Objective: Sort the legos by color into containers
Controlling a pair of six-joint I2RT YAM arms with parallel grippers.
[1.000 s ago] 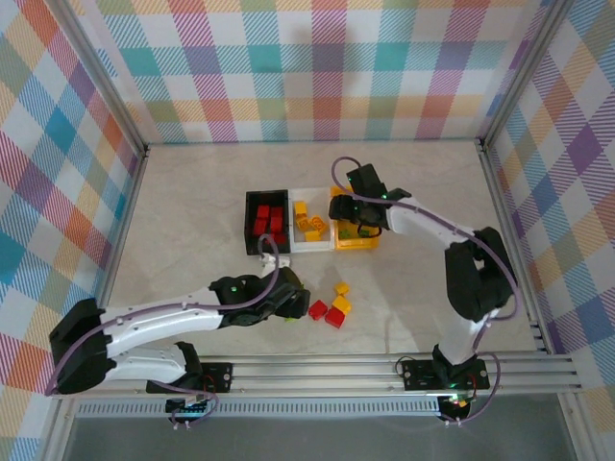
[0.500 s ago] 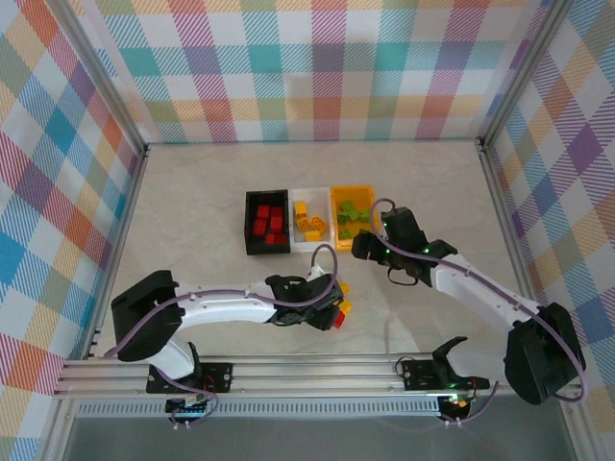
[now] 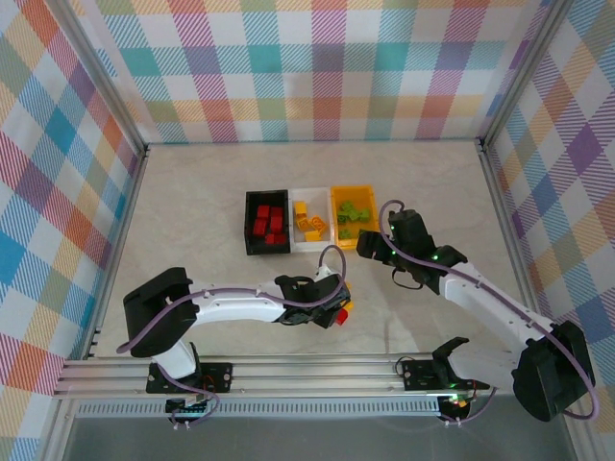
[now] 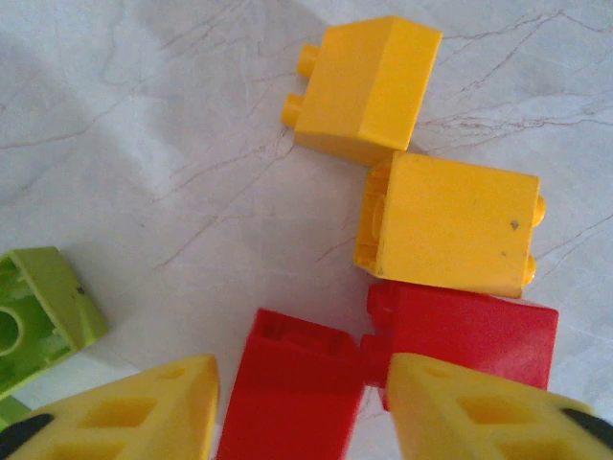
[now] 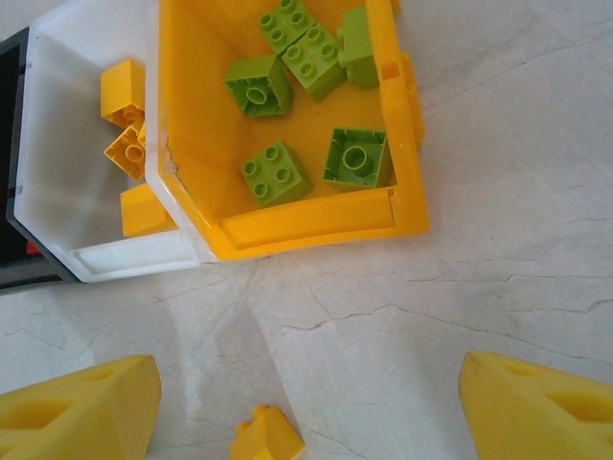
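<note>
Progress: most bricks are sitting sorted; at least five loose bricks (image 4: 450, 230) are lying on the bench (image 4: 144, 125) | Bins: black bin (image 3: 249, 226) is holding reds, white bin (image 5: 67, 163) yellows, orange bin (image 5: 306, 222) greens | Left tool (image 4: 302, 374) is straddling a red brick (image 4: 287, 402); clamped or not, cannot tell | Right tool (image 5: 308, 374) is hanging apart, empty, near the orange bin

High rear overview, wrist cameras close — facing down
</note>
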